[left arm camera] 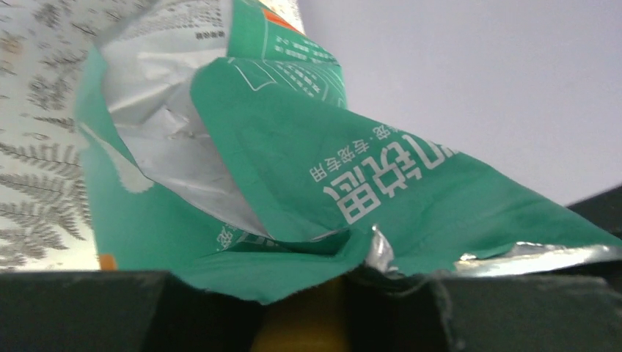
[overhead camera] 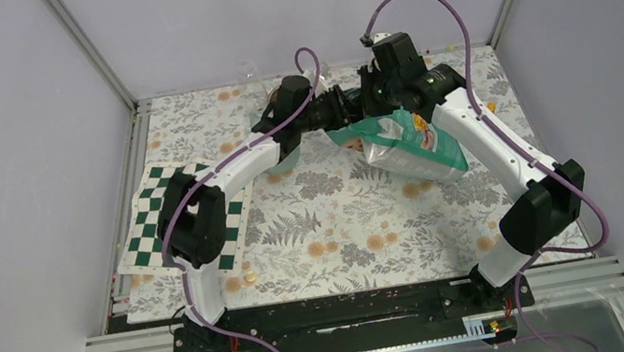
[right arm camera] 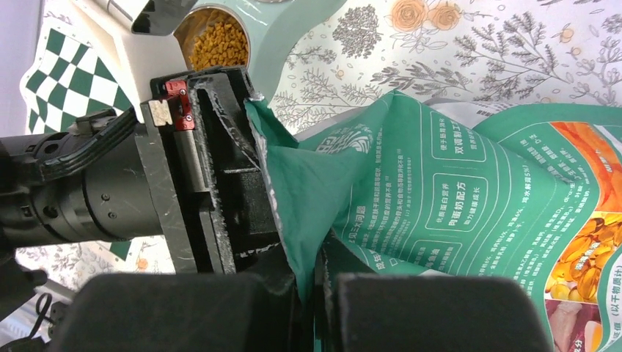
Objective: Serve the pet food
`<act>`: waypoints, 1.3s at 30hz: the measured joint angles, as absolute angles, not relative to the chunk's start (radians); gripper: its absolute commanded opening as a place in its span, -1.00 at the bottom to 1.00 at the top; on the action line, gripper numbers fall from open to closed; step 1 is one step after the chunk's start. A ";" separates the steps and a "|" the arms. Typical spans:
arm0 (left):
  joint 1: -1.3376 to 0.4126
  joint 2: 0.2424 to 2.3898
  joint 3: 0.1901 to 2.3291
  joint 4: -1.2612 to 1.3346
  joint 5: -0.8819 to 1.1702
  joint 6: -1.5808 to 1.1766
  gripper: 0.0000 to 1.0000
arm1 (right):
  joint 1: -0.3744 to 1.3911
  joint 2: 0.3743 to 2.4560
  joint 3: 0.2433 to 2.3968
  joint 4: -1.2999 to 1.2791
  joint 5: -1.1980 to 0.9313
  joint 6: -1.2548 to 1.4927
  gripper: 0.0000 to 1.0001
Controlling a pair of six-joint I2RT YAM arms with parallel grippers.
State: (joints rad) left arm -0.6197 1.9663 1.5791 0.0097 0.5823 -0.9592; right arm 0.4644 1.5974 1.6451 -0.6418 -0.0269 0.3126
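Note:
The teal-and-white pet food pouch is held off the table by my right gripper, lying tilted. My left gripper holds a yellow-brown thing at the pouch's open mouth; in the left wrist view the teal pouch and its silver lining fill the frame. My right gripper is shut on the pouch's edge right beside it; its wrist view shows the pouch pinched between its fingers. Orange-brown kibble lies in a pale green bowl behind the left gripper.
A green-and-white checkered mat lies at the table's left, under the left arm. The bowl is mostly hidden under the left arm. A clear plastic item stands at the back edge. The floral tablecloth covers the table.

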 measured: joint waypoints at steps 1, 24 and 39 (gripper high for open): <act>-0.612 1.959 1.551 0.059 0.599 -0.994 -1.00 | 0.462 1.596 1.644 -0.642 -0.034 0.315 -1.00; -0.570 1.777 1.362 0.130 0.587 -1.157 -1.00 | 0.461 1.574 1.655 -0.628 -0.157 0.397 -1.00; -0.542 1.817 1.552 -0.106 0.596 -1.106 -1.00 | 0.537 1.610 1.757 -0.696 0.037 0.247 -1.00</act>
State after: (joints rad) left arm -0.5415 1.8172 1.5524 -0.1059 0.5957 -1.1061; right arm 0.5373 1.6096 1.7565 -0.6964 0.0368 0.2474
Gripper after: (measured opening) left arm 0.283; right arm 0.017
